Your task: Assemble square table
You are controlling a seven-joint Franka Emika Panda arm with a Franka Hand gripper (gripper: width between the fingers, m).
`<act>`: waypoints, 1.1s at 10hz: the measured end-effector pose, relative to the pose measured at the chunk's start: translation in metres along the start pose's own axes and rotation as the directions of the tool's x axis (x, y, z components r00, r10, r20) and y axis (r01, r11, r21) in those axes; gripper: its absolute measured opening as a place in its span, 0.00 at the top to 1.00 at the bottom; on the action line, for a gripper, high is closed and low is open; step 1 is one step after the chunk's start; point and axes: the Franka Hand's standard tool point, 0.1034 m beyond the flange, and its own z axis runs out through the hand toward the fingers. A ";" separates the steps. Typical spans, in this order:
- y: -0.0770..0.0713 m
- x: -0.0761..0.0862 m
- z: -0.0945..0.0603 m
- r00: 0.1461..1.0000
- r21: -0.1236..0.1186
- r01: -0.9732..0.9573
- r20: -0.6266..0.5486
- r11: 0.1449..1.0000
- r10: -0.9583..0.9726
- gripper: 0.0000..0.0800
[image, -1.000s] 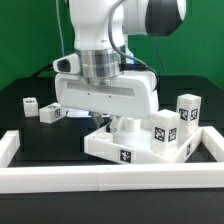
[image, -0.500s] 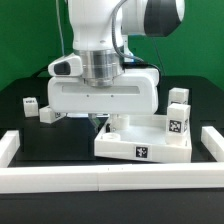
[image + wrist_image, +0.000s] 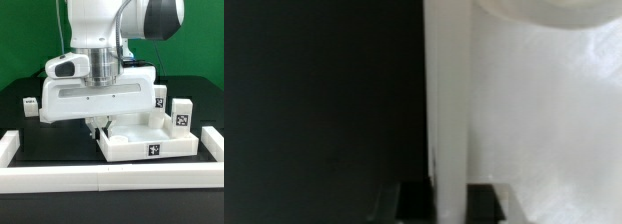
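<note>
Hand (image 3: 97,125) tight on square table (image 3: 128,147)

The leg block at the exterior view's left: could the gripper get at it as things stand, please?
Probably not yet: the gripper is shut on the tabletop and must let go first. The leg block itself lies in the open, nothing on it.

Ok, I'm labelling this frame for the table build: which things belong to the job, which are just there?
Job: tabletop slab, gripped by the pincer; leg block at the exterior view's left; leg block at its right; leg block beside the pincer.
Just there: white border wall; black table.
</note>
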 end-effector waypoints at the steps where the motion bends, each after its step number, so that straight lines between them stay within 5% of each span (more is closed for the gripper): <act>1: 0.002 0.003 0.000 0.994 -0.012 0.112 0.006 0.994 -0.112 0.92; 3: 0.007 0.031 -0.001 0.909 -0.062 0.415 -0.009 0.908 -0.416 0.92; 8: 0.008 0.034 -0.002 0.740 -0.074 0.672 0.035 0.737 -0.672 0.92; 10: -0.008 0.074 -0.003 0.475 -0.106 0.878 0.056 0.467 -0.878 0.92; 11: -0.009 0.076 -0.005 0.435 -0.131 0.895 0.054 0.425 -0.899 0.92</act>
